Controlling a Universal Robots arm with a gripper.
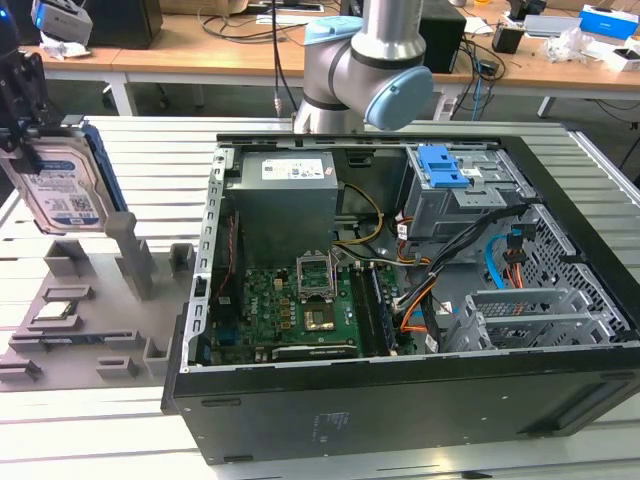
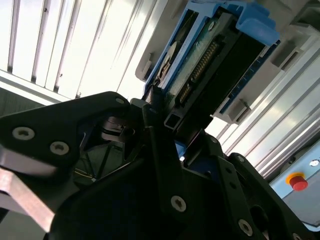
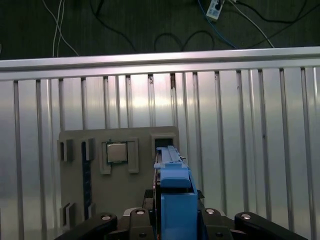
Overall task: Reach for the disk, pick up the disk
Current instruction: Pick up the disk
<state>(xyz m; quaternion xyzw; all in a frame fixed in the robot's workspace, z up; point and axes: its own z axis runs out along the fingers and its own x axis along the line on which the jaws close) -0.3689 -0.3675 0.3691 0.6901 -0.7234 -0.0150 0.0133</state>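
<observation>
The disk, a silver hard drive with a white-and-blue label and blue side rails, hangs upright at the exterior view's far left, just above the grey fixture plate. My black gripper is shut on its upper end. In the second wrist view the fingers clamp the disk at its connector end. In the first wrist view the disk's blue rail stands out from the gripper, above an empty slot in the fixture.
An open computer case stands to the exterior view's right of the fixture, with a blue latch on its drive cage. A small square chip sits in the fixture. The arm's base rises behind the case. A red button is nearby.
</observation>
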